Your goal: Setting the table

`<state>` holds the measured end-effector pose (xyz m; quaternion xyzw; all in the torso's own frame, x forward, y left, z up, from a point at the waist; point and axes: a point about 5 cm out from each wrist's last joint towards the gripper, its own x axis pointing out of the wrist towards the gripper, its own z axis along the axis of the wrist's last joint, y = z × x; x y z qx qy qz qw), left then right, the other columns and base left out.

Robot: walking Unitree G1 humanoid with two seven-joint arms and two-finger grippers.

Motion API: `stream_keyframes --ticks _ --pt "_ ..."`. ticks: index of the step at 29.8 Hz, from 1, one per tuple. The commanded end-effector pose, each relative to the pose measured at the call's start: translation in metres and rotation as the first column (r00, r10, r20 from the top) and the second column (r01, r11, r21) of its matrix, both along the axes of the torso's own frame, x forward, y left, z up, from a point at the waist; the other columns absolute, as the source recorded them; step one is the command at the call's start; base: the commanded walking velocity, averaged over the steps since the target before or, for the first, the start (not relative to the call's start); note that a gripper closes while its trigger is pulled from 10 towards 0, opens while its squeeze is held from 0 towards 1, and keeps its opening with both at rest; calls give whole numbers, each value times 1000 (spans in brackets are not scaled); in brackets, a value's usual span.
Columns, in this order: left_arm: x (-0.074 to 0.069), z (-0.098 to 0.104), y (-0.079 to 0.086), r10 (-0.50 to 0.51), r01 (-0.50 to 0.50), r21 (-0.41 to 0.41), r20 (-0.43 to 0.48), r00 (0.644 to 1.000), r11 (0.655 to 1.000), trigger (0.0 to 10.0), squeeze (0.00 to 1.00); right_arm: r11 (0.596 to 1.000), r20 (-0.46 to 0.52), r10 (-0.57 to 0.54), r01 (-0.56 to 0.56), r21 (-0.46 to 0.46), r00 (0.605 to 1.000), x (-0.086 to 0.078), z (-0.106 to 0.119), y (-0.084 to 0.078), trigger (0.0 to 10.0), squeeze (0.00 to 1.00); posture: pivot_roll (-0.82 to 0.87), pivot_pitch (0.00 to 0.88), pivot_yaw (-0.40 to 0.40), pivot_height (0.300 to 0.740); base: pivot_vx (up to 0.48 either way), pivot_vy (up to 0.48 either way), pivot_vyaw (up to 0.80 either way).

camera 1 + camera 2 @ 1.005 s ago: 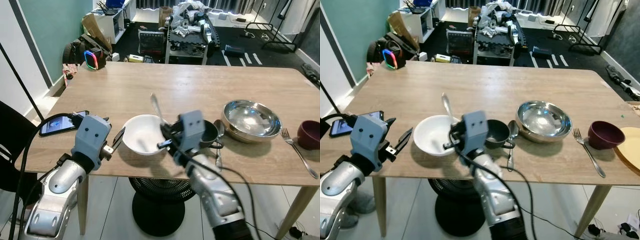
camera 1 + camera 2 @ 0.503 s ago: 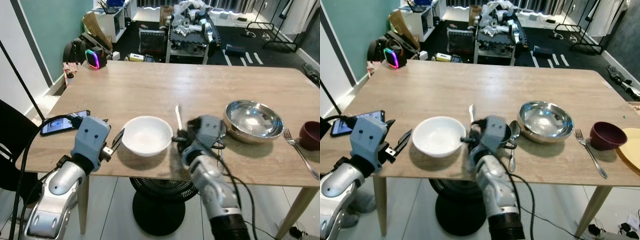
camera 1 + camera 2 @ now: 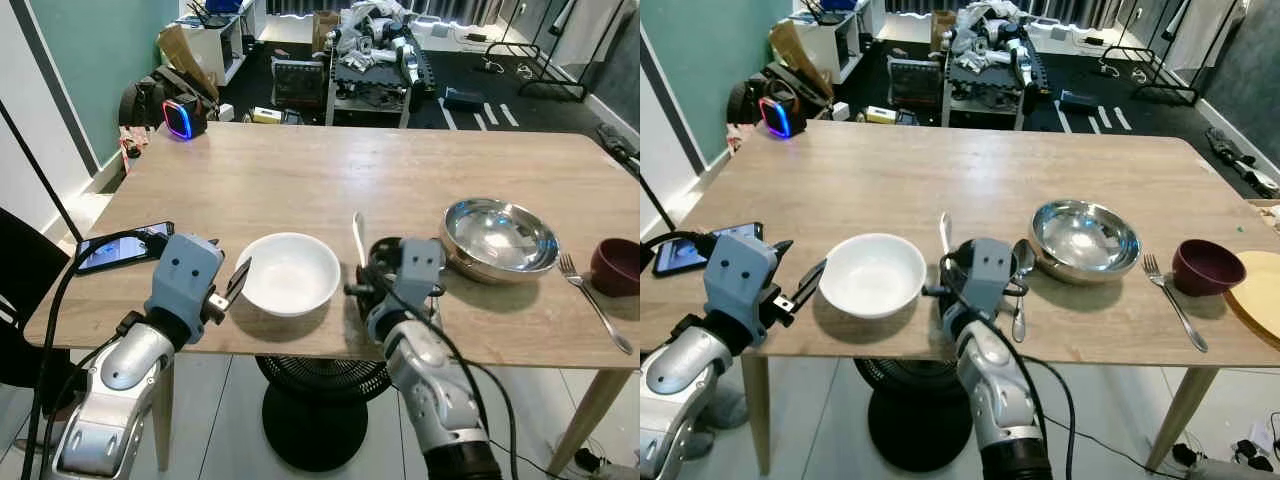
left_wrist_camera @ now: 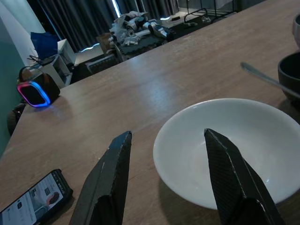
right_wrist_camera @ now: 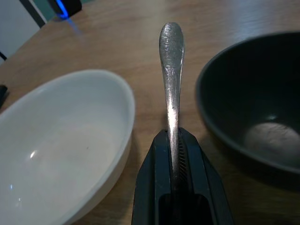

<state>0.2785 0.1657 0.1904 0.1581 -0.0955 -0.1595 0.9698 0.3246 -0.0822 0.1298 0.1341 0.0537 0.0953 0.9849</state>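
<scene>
Cutlery handle [image 5: 171, 70] is clamped between the two black fingers of the right tool [image 3: 958, 283], and it is held low over the wooden worktop [image 3: 300, 180], in the gap between the white bowl [image 3: 291, 272] and the small black bowl [image 5: 253, 98]. Whether the piece is a spoon or a fork cannot be told, because the working end is hidden inside the tool. The long axis of the handle runs straight away from the robot, towards the far edge of the worktop, so it lies parallel to the near rims of both bowls and touches neither of them. The white bowl lies on the robot's left of the handle, the black bowl on its right, both just beside it.

The left tool [image 3: 232, 284] is spread apart and grasps nothing; its fingertips [image 4: 123, 140] are pointed at the near left rim of the white bowl, very near it but apparently not touching. For the laying down of the piece, the right arm is judged the nearer one, since the piece is already in it. Only a lowering along the same axis seems needed, and the free strip of worktop between the bowls is narrow, so a sideways drift could knock a rim.

A second spoon [image 3: 1020, 285] is seen lying beside the black bowl, next to the steel bowl [image 3: 498, 238].
</scene>
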Motion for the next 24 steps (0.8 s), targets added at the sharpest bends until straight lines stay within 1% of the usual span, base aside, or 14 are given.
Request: stream_keyframes --ticks 1,2,3,7,10,12,13,14,15,16,17,20,24 --pt "-1 -3 0 7 -7 2 -17 1000 1000 10000 0 1000 -9 17 -17 -8 1000 -2 -5 4 10000 47 96 40 46 740 0 0 0" --pt "-1 -3 0 7 -7 2 -17 1000 1000 10000 0 1000 -9 17 -17 -8 1000 -2 -5 4 10000 47 96 40 46 740 0 0 0" --pt "-1 -3 1 8 -8 3 -16 1000 1000 10000 0 1000 -12 27 -27 -14 1000 -2 -7 7 10000 129 95 39 47 740 0 0 0" --pt "-1 -3 1 10 -10 2 -18 1000 1000 10000 0 999 -18 29 -29 -18 999 -2 -12 12 10000 118 96 39 47 740 0 0 0" --pt "0 -3 0 9 -9 1 -16 1000 1000 10000 0 1000 -10 9 -8 6 1000 2 -12 16 10000 122 102 37 47 740 0 0 0" --pt "0 -2 -1 8 -8 0 -12 1000 1000 10000 0 999 -5 -19 19 38 1000 6 -12 18 10000 133 110 36 44 740 0 0 0" --pt "0 -2 -1 8 -8 0 -12 1000 1000 10000 0 999 -5 -19 19 38 1000 6 -12 18 10000 133 110 36 44 740 0 0 0" --pt "0 -1 -2 7 -7 -1 -10 1000 1000 10000 0 997 0 -43 43 57 999 9 -10 16 10000 220 113 36 45 740 0 0 0" --pt "-1 -1 -1 8 -8 -1 -10 1000 1000 10000 0 996 9 -60 59 69 998 11 -8 14 10000 518 113 36 45 740 0 0 0" --pt "-1 -1 -1 9 -9 -1 -10 1000 1000 10000 0 994 16 -71 70 79 997 12 -7 12 10000 518 112 35 45 740 0 0 0" --pt "-1 -2 -1 9 -9 0 -11 1000 1000 10000 0 993 24 -83 80 83 996 13 -5 9 10000 1000 111 36 45 740 0 0 0" --pt "-1 -2 -1 9 -9 0 -12 1000 1000 10000 0 991 51 -108 103 88 993 14 0 3 10000 1000 107 35 45 740 0 0 0" --pt "-1 -2 -3 3 -3 -3 -13 1000 1000 10000 0 988 76 -114 105 112 991 14 7 -1 10000 1000 102 31 47 740 0 0 0"
